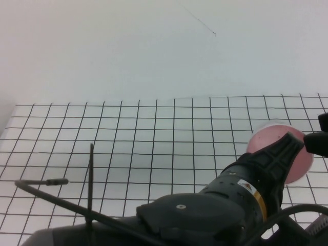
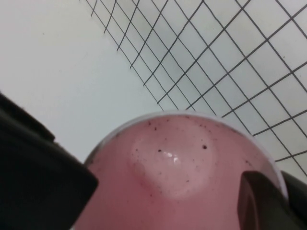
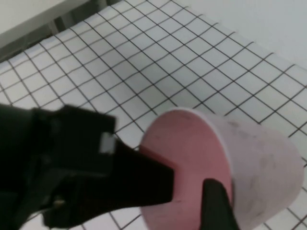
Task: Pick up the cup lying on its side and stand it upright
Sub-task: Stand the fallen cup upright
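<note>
The cup [image 1: 266,137] is lying on its side at the right of the gridded table [image 1: 154,133], its pink mouth facing the robot. The left gripper [image 1: 294,141] is reaching right up to this mouth; I cannot tell whether it is gripping. The right gripper [image 1: 321,135] is waiting just beside the cup at the right edge; its state I cannot tell either.

Cup [image 1: 264,139]: near side was hidden behind left gripper [image 1: 289,148] in high view, and lower part was cut off by frame edge in left wrist view. Left gripper was at cup mouth, over right side of counter [image 1: 154,154]; contact with rim could not be told. Right gripper [image 1: 319,134] was just beside cup, mostly cut off by right edge of high view.
</note>
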{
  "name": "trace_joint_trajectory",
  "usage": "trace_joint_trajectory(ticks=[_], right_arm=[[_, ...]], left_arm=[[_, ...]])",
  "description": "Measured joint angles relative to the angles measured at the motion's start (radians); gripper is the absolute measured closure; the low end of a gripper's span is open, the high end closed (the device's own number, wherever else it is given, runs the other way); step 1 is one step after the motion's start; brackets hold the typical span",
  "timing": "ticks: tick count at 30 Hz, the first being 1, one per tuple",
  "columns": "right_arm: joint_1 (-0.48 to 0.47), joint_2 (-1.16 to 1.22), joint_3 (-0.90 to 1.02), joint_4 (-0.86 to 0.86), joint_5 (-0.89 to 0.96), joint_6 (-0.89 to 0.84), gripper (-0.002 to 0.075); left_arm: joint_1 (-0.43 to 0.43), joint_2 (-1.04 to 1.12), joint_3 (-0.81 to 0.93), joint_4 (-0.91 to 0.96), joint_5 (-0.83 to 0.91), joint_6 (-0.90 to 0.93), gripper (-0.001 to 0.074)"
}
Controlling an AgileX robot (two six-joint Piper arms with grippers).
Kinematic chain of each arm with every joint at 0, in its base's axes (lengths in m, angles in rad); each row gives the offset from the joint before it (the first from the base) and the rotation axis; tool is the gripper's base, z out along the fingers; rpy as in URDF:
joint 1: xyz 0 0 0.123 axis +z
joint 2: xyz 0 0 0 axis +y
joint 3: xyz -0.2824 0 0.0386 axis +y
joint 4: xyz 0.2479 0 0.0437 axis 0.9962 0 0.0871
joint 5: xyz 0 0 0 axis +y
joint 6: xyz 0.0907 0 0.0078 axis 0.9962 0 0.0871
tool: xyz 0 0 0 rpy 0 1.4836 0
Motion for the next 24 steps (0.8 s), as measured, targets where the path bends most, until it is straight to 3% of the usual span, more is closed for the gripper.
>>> trace_joint_trajectory(ticks=[11,16,20,22,24], right_arm=[[0.0,0.061,-0.002,0.003,-0.023,-0.068,0.0352],[0.0,0.062,-0.002,-0.006,-0.023,-0.108,0.0504],[0.0,0.062,-0.002,-0.01,-0.023,-0.143,0.072],[0.0,0.062,-0.002,-0.024,-0.023,-0.146,0.0726],[0.0,0.062,-0.002,-0.043,-0.023,-0.146,0.0726]], left_arm=[[0.0,0.026,0.0,0.018,-0.075,0.0,0.0734],[0.0,0.036,0.0,0.064,-0.162,0.0,0.0734],[0.003,0.04,0.0,0.109,-0.226,-0.08,0.0729],[0.003,0.04,0.0,0.134,-0.239,-0.16,0.0698],[0.003,0.04,0.0,0.185,-0.237,-0.24,0.0621]])
